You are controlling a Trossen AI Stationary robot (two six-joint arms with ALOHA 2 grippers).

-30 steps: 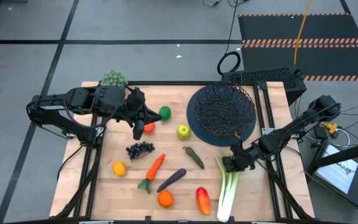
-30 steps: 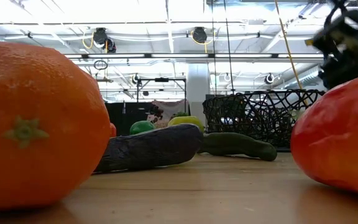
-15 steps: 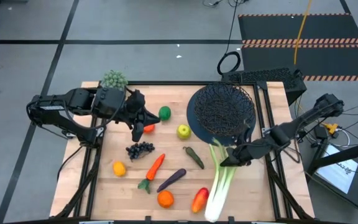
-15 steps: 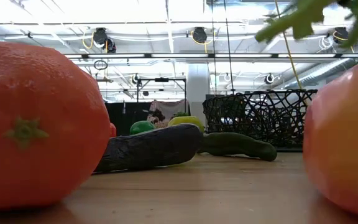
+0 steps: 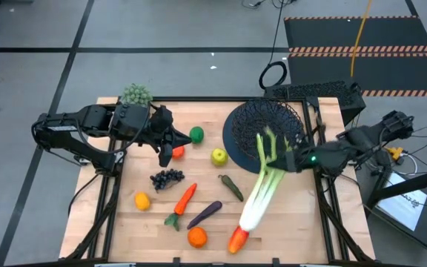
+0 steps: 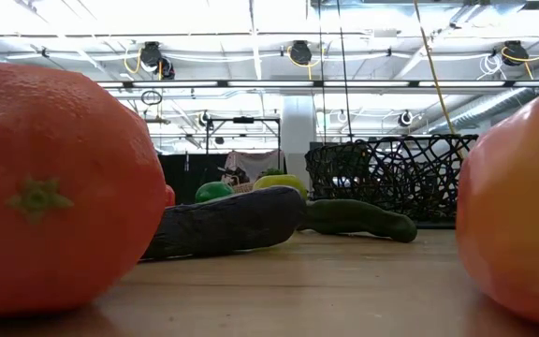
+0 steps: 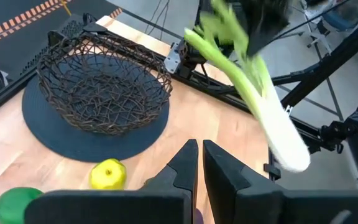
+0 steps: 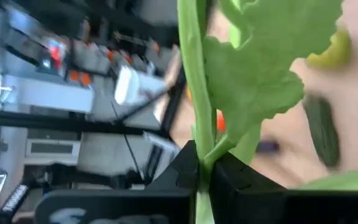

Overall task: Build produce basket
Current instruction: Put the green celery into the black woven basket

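Green leaves of the leek (image 5: 262,185) were pinched in the right gripper (image 5: 286,158), just beside the basket (image 5: 265,133). Better to carry the long white end fully over the basket before releasing. The left gripper (image 5: 170,138), closed and empty, waited well apart from the basket.

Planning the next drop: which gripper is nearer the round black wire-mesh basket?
Right. The right gripper, shut on the white-green leek, hangs at the basket's near-right rim. The left gripper, shut, sits across the table beside the lime.
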